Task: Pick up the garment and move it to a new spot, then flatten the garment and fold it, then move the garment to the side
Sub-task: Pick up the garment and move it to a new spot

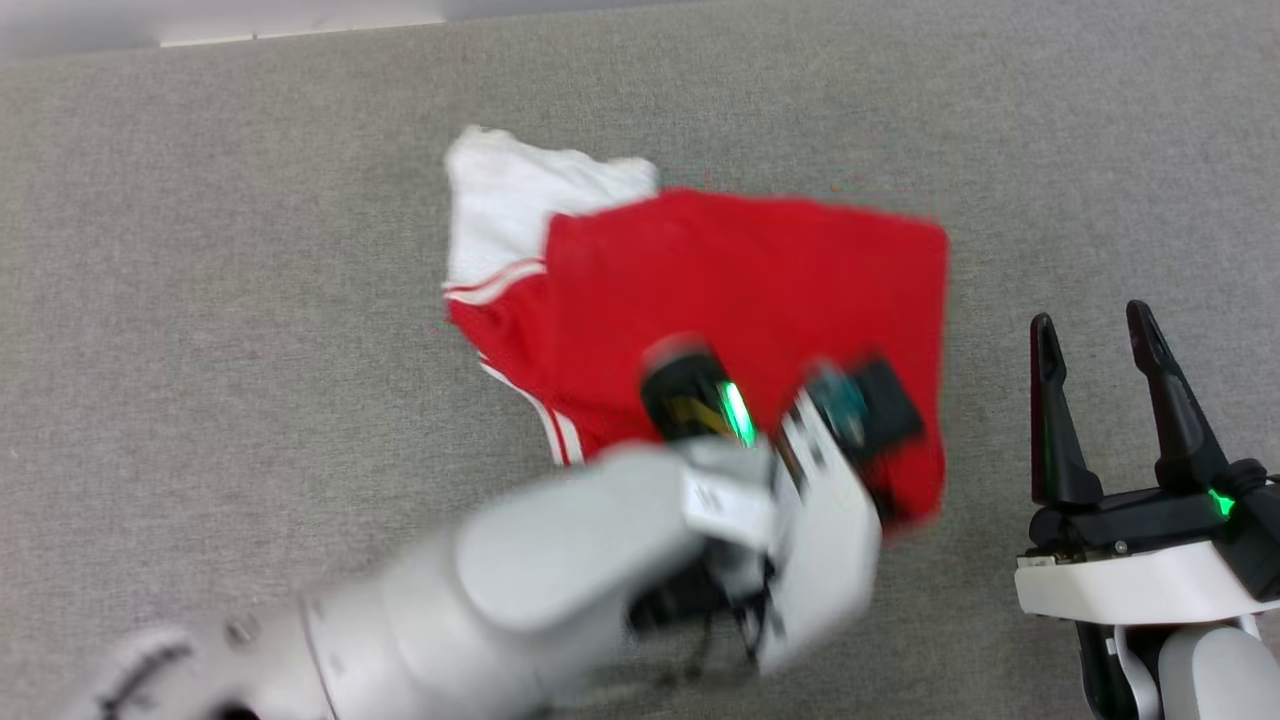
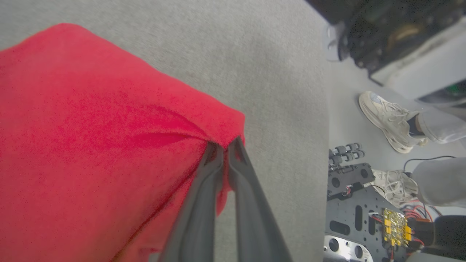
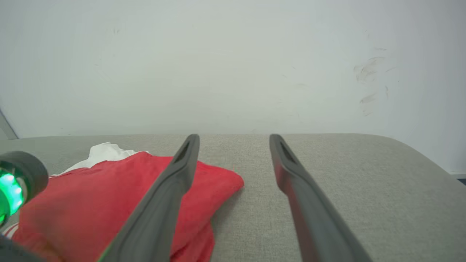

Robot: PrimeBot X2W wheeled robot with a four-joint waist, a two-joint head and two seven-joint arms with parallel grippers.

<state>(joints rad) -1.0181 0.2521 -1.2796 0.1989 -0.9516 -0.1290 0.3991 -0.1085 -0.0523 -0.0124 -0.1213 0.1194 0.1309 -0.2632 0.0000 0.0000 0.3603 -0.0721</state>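
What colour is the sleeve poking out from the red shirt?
White sleeve, with red-and-white striped trim; head view shows it best.

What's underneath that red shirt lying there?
The garment rests on a grey fabric surface, which shows all around it. Its red top layer covers part of a white sleeve. Anything else beneath the cloth is hidden.

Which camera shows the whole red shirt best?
The head view: from above, nearly the whole garment shows, white sleeve and stripes included. The left wrist view gives a red corner pinched by the left gripper; the right wrist view, a low side-on edge behind the right gripper.
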